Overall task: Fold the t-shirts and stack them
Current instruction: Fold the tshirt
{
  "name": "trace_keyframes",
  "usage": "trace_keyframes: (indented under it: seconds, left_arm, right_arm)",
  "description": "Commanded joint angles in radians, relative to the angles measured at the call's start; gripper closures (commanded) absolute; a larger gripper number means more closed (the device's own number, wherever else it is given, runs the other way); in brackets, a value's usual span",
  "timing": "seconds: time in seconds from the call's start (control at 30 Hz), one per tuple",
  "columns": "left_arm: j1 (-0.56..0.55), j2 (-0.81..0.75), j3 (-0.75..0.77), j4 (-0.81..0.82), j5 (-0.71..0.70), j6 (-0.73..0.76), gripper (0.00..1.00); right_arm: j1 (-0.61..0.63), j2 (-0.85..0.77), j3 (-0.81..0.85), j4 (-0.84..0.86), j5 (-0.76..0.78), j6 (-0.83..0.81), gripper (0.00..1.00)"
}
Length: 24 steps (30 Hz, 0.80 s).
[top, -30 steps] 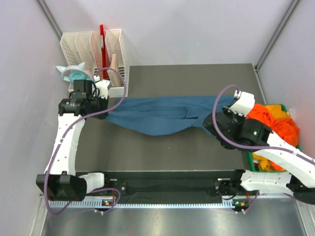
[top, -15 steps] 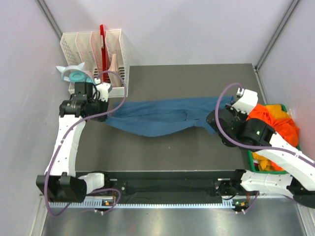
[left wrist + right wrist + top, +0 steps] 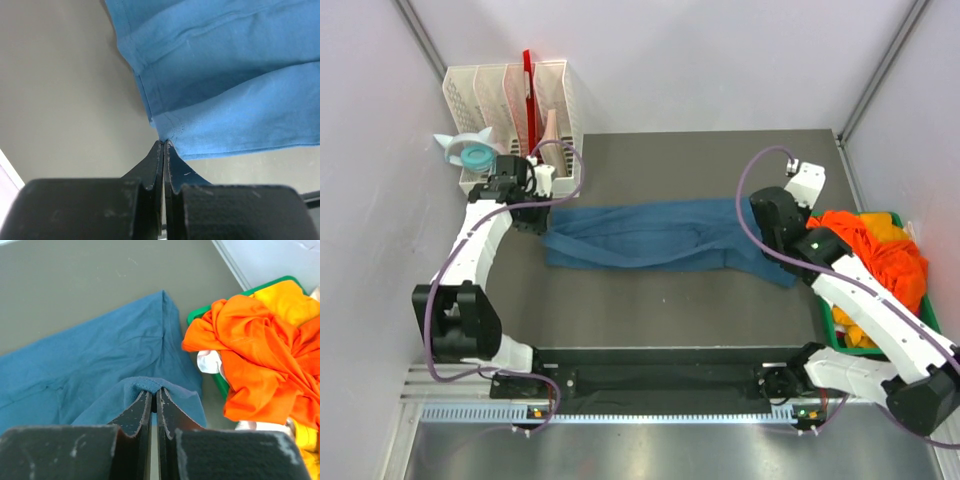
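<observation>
The teal-blue t-shirt (image 3: 660, 235) lies stretched left to right across the dark table. My left gripper (image 3: 542, 218) is shut on the shirt's left corner; in the left wrist view the fingertips (image 3: 164, 145) pinch the hem of the blue cloth (image 3: 225, 75). My right gripper (image 3: 757, 222) is shut on the shirt's right end; in the right wrist view its tips (image 3: 153, 392) pinch a fold of the blue fabric (image 3: 100, 360). Orange t-shirts (image 3: 880, 245) with yellow and white bits are heaped in the green bin, also seen in the right wrist view (image 3: 260, 340).
The green plastic bin (image 3: 832, 322) stands at the table's right edge. A white slotted rack (image 3: 510, 95) with a red tool stands at the back left, a pale blue roll holder (image 3: 470, 152) beside it. White walls enclose the table.
Both grippers moved down with the blue shirt. The sagging middle of the shirt has come down and now lies flat as a band.
</observation>
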Motion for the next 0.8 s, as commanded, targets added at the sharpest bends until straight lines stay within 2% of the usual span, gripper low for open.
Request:
trace_keyframes:
  seconds: [0.0, 0.43, 0.77]
  left_arm:
    - [0.003, 0.049, 0.002, 0.074, -0.019, -0.005, 1.0]
    - [0.003, 0.215, 0.006, 0.156, -0.073, -0.051, 1.0]
    - [0.003, 0.335, 0.062, 0.193, -0.088, -0.092, 1.0]
  right_arm:
    - [-0.046, 0.058, -0.016, 0.142, -0.069, -0.056, 1.0]
    - [-0.166, 0.254, -0.038, 0.263, -0.173, -0.111, 1.0]
    - [-0.246, 0.399, 0.033, 0.325, -0.219, -0.164, 1.0]
